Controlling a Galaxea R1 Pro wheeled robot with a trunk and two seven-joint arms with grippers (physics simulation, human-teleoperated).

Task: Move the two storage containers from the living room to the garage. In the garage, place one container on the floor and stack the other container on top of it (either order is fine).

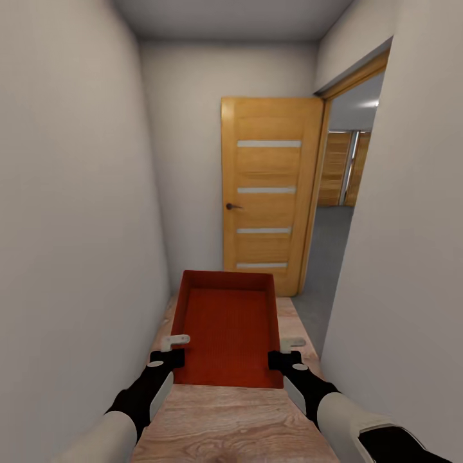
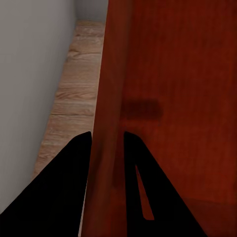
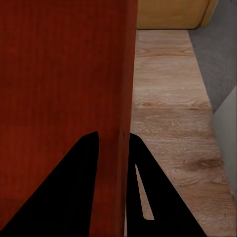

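Left gripper (image 1: pixel 172 350) and right gripper (image 1: pixel 283 352) each pinch a side wall of 1 storage container (image 1: pixel 228 334) (open top up), carried above the wood-plank floor (image 1: pixel 238 424). Beyond: wooden door (image 1: pixel 269 193), grey concrete floor (image 1: pixel 328 257).

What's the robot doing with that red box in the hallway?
The robot is carrying one orange-red storage container in front of itself, using both arms. Its left gripper is pinched on the bin's left wall, and its right gripper is pinched on the right wall. It stands in a narrow hallway with a wood-plank floor. Ahead is an open wooden door, and past the doorway on the right lies a dark grey floor. The bin looks empty.
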